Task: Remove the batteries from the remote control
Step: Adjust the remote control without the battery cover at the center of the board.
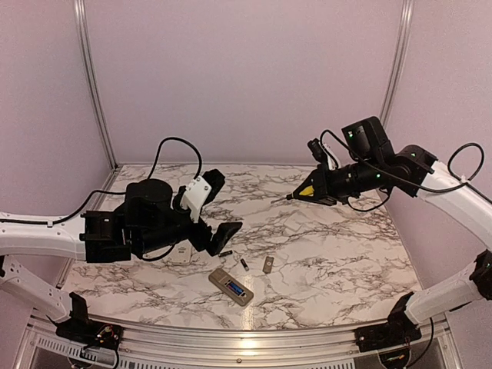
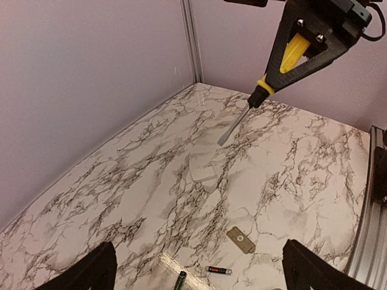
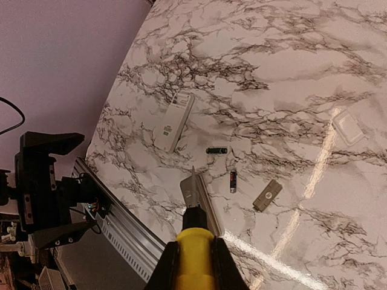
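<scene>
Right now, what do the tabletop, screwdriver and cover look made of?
The tabletop: marble-patterned, glossy, a light streak reflects; stone or printed laminate, can't tell. The screwdriver: yellow handle looks plastic, grey blade metal. The cover: matte grey, probably plastic.

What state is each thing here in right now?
Left end effector: open, empty.
Right end effector: shut on screwdriver.
Remote: lying flat, compartment open.
Batteries: two lying loose beside remote.
Cover plate: detached, lying flat.
</scene>
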You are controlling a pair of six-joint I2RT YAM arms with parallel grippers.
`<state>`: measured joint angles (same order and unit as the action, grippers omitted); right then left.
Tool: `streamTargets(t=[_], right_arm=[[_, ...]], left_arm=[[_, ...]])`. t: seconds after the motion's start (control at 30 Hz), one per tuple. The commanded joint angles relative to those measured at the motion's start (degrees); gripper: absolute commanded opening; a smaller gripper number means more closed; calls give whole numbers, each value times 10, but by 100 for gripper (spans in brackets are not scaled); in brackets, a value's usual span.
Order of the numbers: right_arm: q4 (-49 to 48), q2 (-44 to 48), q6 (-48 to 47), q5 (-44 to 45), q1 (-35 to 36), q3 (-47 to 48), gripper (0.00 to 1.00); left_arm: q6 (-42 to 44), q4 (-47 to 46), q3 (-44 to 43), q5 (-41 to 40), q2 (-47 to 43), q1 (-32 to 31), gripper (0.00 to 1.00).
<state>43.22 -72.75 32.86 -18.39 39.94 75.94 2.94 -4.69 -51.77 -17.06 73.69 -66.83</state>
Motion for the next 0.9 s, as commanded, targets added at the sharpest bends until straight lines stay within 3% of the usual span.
streamTargets(t=[0.0,0.2,0.57,0.87], right_arm=[[-9,-2,-10,14,-6,24,0],[-10,1,-11,16,-11,18,0],[-6,9,-13,11,-27,2,0],[5,-3,-26,-4,-45,8,0]], left_arm=[[13,-9,6,-33,-21,16,99],[-23,11,46,70,-45,57,99],[-68,-60,170,157,-20,69,99],[-5,-199,265,250,3,69,95]])
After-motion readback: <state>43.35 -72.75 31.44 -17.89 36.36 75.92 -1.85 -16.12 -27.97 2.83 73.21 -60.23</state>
